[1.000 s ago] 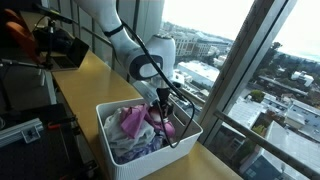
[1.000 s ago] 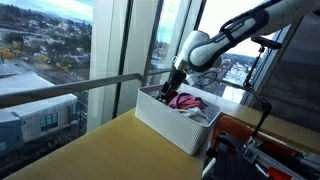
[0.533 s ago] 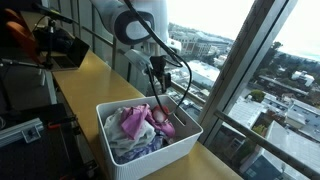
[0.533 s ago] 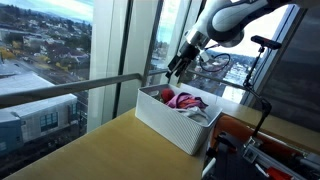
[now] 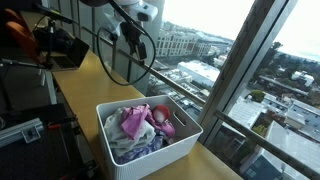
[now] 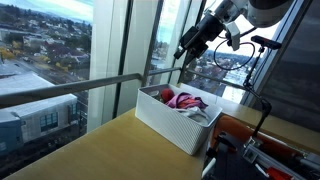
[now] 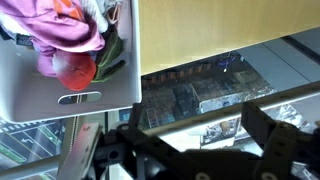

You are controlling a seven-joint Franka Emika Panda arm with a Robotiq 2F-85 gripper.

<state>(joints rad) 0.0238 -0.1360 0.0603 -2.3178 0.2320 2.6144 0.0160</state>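
The heap of clothes point(image 5: 135, 125), mostly pink and purple, lies loose in a white basket point(image 5: 160, 158), whose walls seem to keep the pile together. The basket sits at the window end of a yellow counter point(image 5: 88, 72), close to the glass. High above it hangs the gripper point(image 7: 190, 118), jaws spread wide with nothing between them, well clear of the cloth. Through the window point(image 6: 60, 50) a city lies far below. Dark equipment point(image 5: 60, 45) crowds the room side.
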